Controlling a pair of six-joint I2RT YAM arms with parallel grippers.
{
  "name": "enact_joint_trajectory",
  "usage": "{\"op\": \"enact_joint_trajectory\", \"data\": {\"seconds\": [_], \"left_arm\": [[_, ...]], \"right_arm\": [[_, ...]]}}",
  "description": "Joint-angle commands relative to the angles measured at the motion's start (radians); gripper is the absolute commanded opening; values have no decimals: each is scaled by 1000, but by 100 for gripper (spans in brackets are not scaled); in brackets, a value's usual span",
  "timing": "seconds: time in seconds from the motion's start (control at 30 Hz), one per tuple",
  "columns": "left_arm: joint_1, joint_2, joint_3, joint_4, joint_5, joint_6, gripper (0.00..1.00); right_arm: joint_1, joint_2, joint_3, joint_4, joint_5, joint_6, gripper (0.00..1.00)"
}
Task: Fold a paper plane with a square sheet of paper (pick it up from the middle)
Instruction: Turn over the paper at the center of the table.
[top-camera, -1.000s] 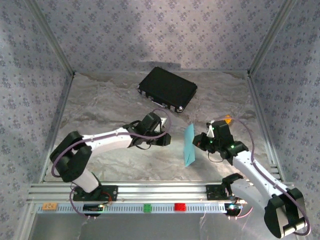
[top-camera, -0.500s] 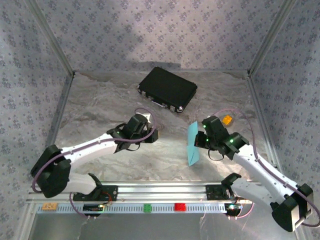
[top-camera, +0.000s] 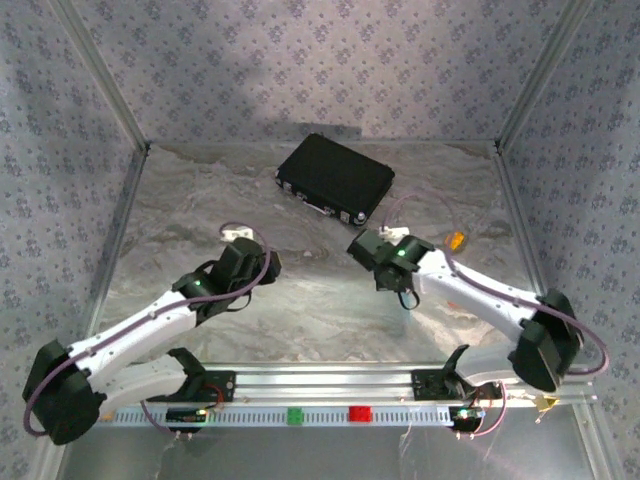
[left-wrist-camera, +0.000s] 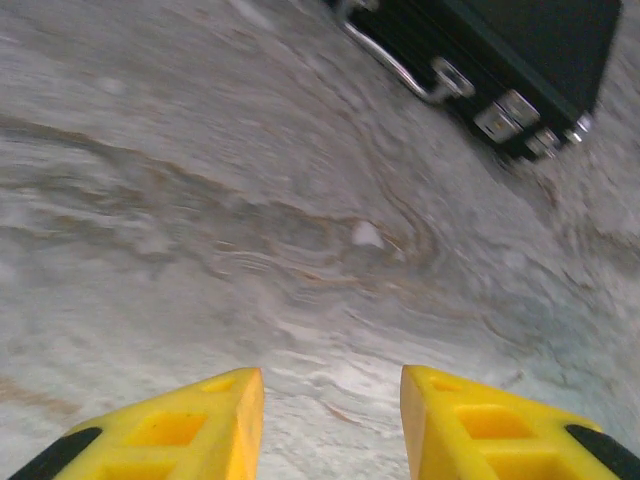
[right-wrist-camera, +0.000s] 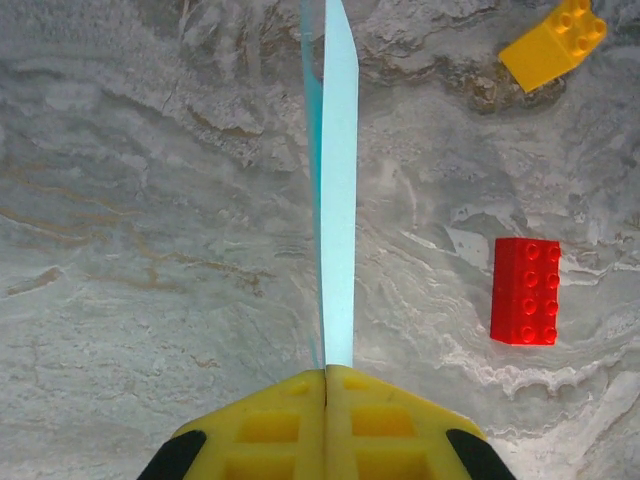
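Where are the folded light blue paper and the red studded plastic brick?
folded light blue paper (right-wrist-camera: 339, 180): right wrist view, mid-length.
red studded plastic brick (right-wrist-camera: 524, 291): right wrist view, top face.

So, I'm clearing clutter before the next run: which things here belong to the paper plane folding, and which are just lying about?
Job: folded light blue paper, pinched in the right jaws.
Lying about: black case, orange block, red block.

lilac floral-patterned walls (top-camera: 320, 60) enclose a marbled grey tabletop (top-camera: 180, 210) on three sides; aluminium posts (top-camera: 102, 72) mark the far corners under soft light.
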Motion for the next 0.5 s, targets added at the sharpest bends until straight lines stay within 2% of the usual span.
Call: {"op": "enact_joint_trajectory", "data": {"seconds": [0.0, 0.27, 0.37, 0.47], "left_arm": [[14, -59, 9, -187, -184, -95, 40], [30, -177, -13, -254, -234, -103, 42], [32, -189, -21, -251, -228, -100, 42], [33, -186, -22, -241, -201, -83, 41]], "right_arm": [[42, 96, 52, 15, 39, 13, 4], [118, 394, 257, 121, -141, -37, 7], [125, 457, 302, 200, -264, -49, 10], [117, 457, 293, 300, -390, -47, 16]]}}
